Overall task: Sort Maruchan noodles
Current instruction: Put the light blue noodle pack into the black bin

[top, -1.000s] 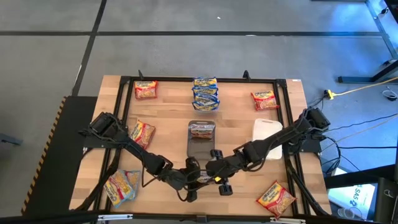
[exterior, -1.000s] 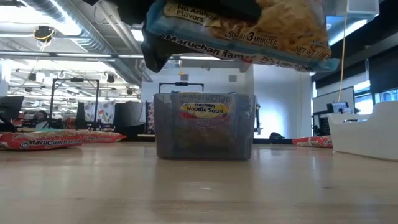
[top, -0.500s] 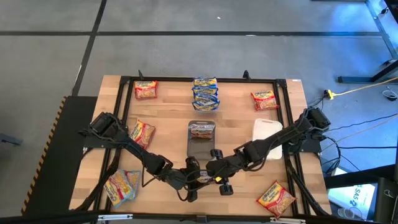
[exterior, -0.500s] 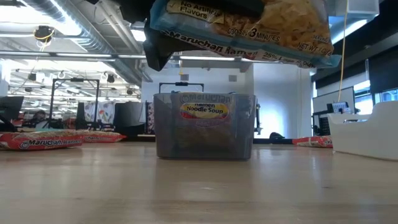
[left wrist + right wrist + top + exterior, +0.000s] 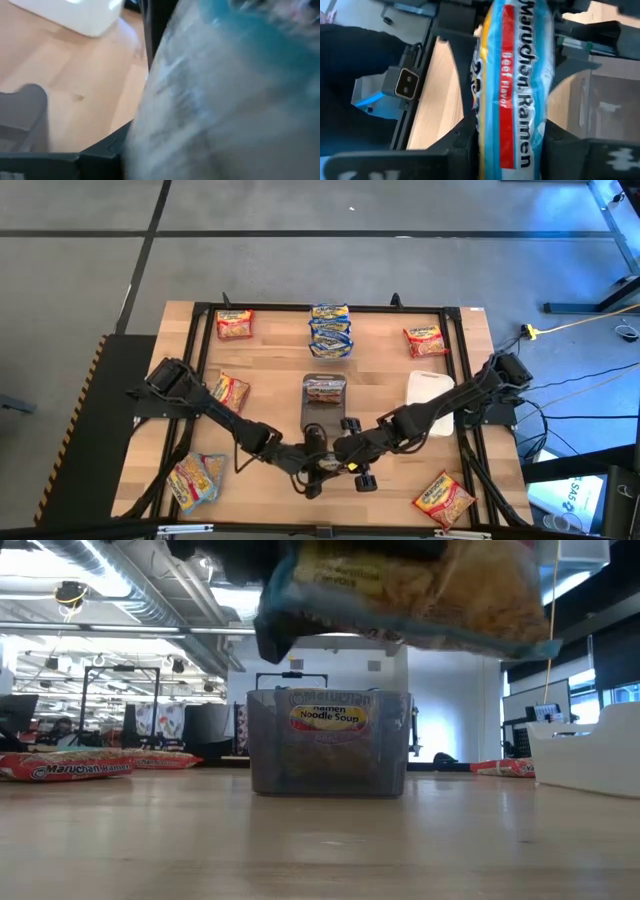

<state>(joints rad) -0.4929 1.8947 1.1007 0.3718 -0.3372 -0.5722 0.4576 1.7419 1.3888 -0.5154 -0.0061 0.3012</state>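
Observation:
A blue-and-yellow Maruchan packet with a red stripe [image 5: 515, 85] hangs high over the table's near middle [image 5: 410, 595]. My left gripper [image 5: 313, 463] and my right gripper [image 5: 342, 454] meet at it [image 5: 326, 464], the right shut on it and the left opening. In the left wrist view the packet [image 5: 225, 100] fills the picture as a blur. Behind it stands the clear tub [image 5: 330, 745] with one packet inside [image 5: 324, 389]. Four blue packets [image 5: 330, 330] lie stacked at the far edge. My left gripper is at the packet's end farthest from my right gripper [image 5: 520, 12]. Dark fingers [image 5: 457, 17] show on both sides of that end in the right wrist view. Its own view is filled by the packet. The packet is lifted clear. My right gripper pinches the packet's near end [image 5: 512, 150] between its two fingers [image 5: 465, 145], one on each flat face. It comes steeply down from the table's right. The packet is clear of the table, roughly level and slightly lower toward the right.
Loose packets lie at the far left [image 5: 234, 323], far right [image 5: 425, 338], left [image 5: 228, 392], near left [image 5: 197, 478] and near right [image 5: 445, 498]. A white container [image 5: 430, 402] sits right of the tub. A black frame [image 5: 205, 360] borders the table.
My left gripper has moved toward the table's right and slightly toward the far edge, closing on my right gripper. The packet has shifted right with it and tipped a little, and it stays lifted clear. My right arm has kept nearly still.

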